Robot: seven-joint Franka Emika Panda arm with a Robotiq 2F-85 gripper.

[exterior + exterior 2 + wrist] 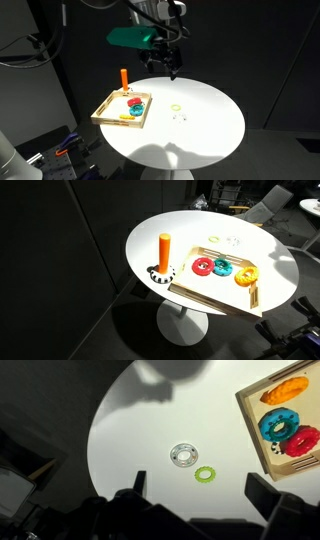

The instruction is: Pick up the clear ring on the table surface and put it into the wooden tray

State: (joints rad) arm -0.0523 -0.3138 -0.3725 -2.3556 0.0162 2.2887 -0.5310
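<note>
Hand (171,68) empty; wooden tray (248,416) with coloured rings (280,426)

In the wrist view, bare table (140,430) lay open left of the clear ring (183,454); the yellow-green ring (205,474) sat just beside it. The wooden tray (254,425) with the upright orange peg (124,78) beside it stood well apart, rightward.

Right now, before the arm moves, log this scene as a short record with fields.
table surface: round, white
clear ring: flat on the table, outside the tray
yellow-green ring: on the table close to the clear ring, not touching it
wooden tray: holds a red ring, a teal ring and an orange ring
gripper: above the table, fingers spread, nothing held
status: clear ring not yet picked up
</note>
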